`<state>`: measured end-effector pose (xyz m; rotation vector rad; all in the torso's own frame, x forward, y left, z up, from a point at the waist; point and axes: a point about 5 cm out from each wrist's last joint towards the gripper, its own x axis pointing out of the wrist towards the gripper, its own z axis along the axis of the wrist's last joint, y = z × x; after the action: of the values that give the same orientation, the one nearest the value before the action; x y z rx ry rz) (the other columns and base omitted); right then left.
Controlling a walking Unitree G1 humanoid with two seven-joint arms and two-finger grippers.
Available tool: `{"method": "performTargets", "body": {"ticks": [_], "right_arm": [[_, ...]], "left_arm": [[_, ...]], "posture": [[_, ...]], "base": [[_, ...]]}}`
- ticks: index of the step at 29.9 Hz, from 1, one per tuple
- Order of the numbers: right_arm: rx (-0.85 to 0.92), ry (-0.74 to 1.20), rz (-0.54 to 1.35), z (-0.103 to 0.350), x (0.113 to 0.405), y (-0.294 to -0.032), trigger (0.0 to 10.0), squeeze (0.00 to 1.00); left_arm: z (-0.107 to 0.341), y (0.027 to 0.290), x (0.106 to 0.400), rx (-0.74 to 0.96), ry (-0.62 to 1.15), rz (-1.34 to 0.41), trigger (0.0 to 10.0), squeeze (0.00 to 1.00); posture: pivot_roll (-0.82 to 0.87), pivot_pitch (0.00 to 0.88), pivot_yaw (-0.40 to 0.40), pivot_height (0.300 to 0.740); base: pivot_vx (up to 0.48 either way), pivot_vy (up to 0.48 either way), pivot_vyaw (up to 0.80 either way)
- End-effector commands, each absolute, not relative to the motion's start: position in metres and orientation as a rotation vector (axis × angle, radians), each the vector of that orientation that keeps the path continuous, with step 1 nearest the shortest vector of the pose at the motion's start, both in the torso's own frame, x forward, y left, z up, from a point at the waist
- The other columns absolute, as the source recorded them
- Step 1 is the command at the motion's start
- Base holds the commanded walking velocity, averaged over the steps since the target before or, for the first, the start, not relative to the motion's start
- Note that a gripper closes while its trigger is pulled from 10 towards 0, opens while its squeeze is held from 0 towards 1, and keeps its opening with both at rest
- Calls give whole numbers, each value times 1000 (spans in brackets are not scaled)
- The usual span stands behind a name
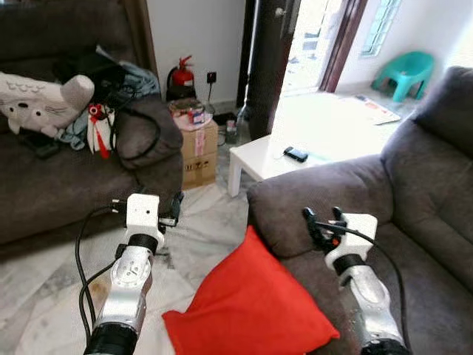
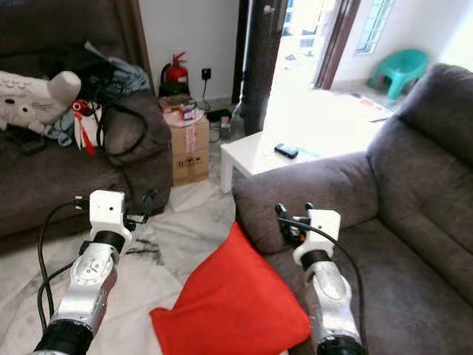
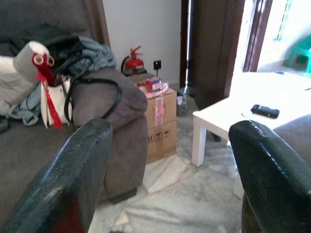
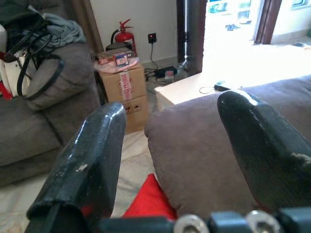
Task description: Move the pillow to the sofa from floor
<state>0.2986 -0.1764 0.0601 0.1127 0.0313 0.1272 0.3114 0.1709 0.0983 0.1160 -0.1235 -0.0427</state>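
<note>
A red pillow stands on one edge on the marble floor, leaning against the front of the grey sofa on my right, below its armrest. One corner of the pillow shows under the right gripper. My left gripper hovers open over the floor, left of the pillow's top corner, and holds nothing. My right gripper hangs open just above the armrest's inner edge, right of that corner, also with nothing in it. The wrist views show wide gaps between each pair of fingers.
A second grey sofa on the left carries a plush toy, clothes and a bag. Beyond stand a cardboard box, a fire extinguisher and a white low table with a phone. A teal chair sits far right.
</note>
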Motion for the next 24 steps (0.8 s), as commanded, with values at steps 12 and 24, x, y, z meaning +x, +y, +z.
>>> {"method": "performTargets", "body": {"ticks": [12, 24], "right_arm": [[124, 48, 91, 55, 296, -184, 10000, 0], [150, 34, 79, 59, 299, -182, 10000, 0]], "left_arm": [[90, 166, 310, 110, -79, -85, 10000, 0], [98, 178, 312, 146, -120, -1, 10000, 0]], "posture": [[3, 0, -63, 732], [0, 0, -56, 732]], "base": [[0, 0, 0], [0, 0, 0]]}}
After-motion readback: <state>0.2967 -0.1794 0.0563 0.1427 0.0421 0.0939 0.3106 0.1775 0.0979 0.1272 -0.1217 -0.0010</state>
